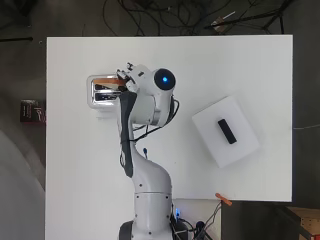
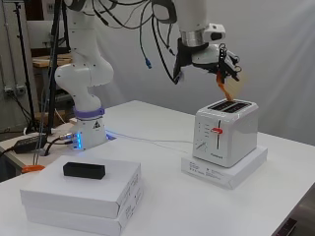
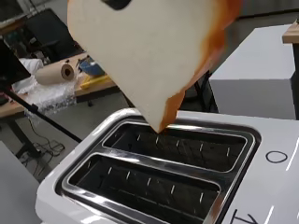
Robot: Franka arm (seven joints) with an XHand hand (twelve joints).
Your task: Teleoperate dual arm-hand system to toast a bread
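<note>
Spanning most of the overhead view, the white bench keeps wide bare stretches along its top edge and lower left. A stacked pair of white boxes sits at the lower left of the side view, well apart from the toaster, with a small black block lying flat on top. At centre right of the side view the white toaster stands upright on its own flat white box. That box carries small dark print on its front edge, too small to read. The toaster's front has faint markings beside a lever with a red tip; its top bears large outlined letters, cut off by the edge of the wrist view. Both slots are open and hold nothing.

Above the toaster, in the upper right of the side view, the robot hand pinches a slice of bread between curled fingers. The slice hangs tilted, one corner pointing down just over one of the slots, apart from the metal rim. In the overhead view, the arm hides most of the toaster's right side.
</note>
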